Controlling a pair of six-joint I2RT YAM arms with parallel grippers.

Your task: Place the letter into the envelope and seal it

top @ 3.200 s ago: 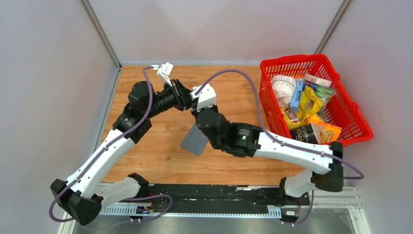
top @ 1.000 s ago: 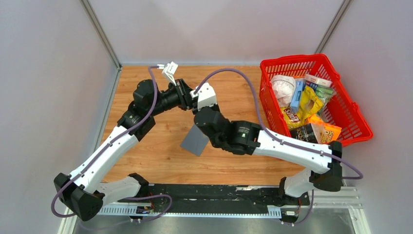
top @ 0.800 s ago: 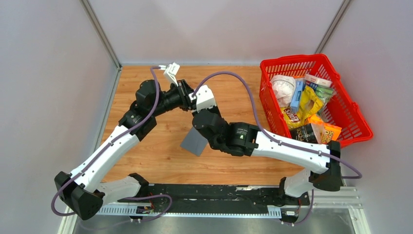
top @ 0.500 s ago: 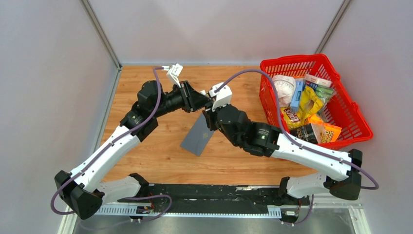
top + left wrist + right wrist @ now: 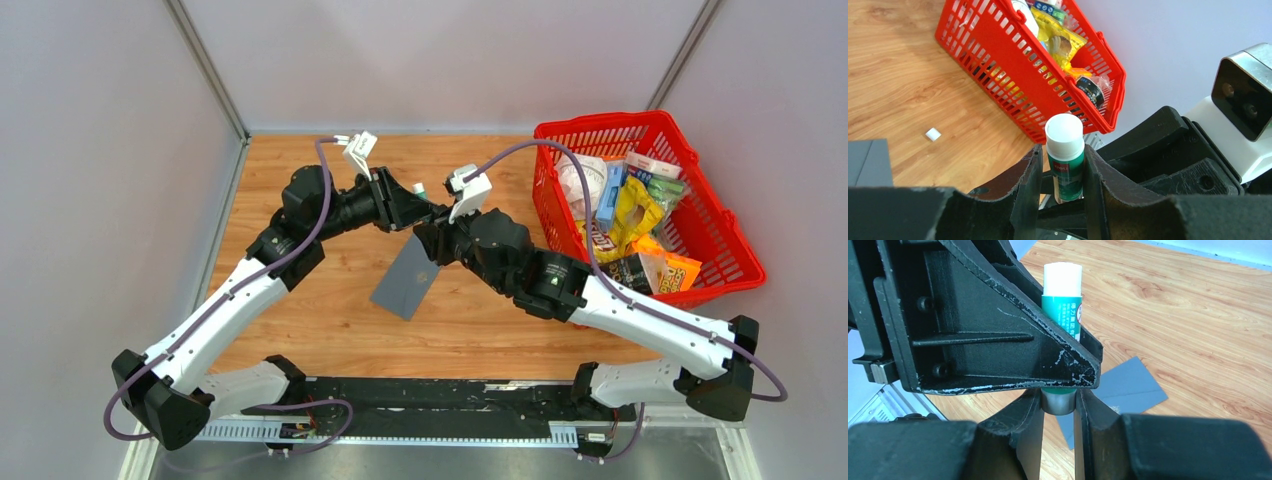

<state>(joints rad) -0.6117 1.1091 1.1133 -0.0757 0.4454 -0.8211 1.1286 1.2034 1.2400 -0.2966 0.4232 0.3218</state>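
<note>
Green plastic glue stick with white cap hung mid-air between arms, likely handover ahead of sealing. Right gripper fingers narrow, clamped grey base. Left gripper fingers flanked body; gripping or slack, could not tell. Dark slate-grey paper envelope lay flat on wooden table beneath; letter not visible.

— Anything you can read from here?
— Barely; the glue stick carries white print down its green label, too small to make out; there's a small red mark on it as well.
— And in the red basket?
— A yellow bag with a red badge, a dark packet with pale lettering; neither legible from where I stand.
</note>
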